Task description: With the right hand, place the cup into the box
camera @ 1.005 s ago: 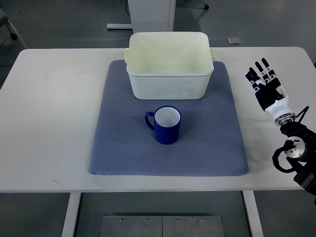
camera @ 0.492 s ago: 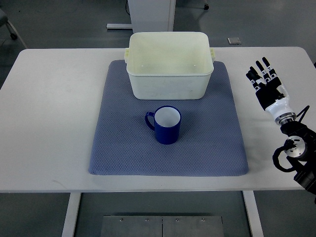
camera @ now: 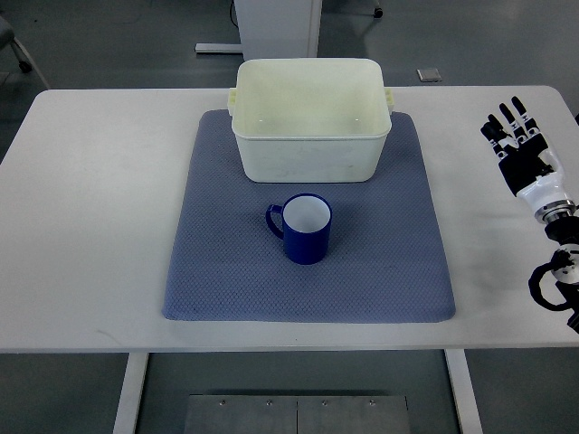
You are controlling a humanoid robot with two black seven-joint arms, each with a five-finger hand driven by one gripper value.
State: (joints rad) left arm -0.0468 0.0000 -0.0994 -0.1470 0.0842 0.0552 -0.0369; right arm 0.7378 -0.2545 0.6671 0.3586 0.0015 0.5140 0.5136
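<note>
On the blue mat (camera: 362,271), the cup (camera: 307,229) stands upright, just in front of the box (camera: 311,120). The right hand (camera: 523,161) hovers at the surface's (camera: 99,208) right edge, fingers spread, holding nothing, well apart from the cup.

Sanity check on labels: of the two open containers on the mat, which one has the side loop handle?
The small blue enamel mug, standing upright in front of the large cream plastic box. Its loop handle points left; the box has only small tabs at its rim.
</note>
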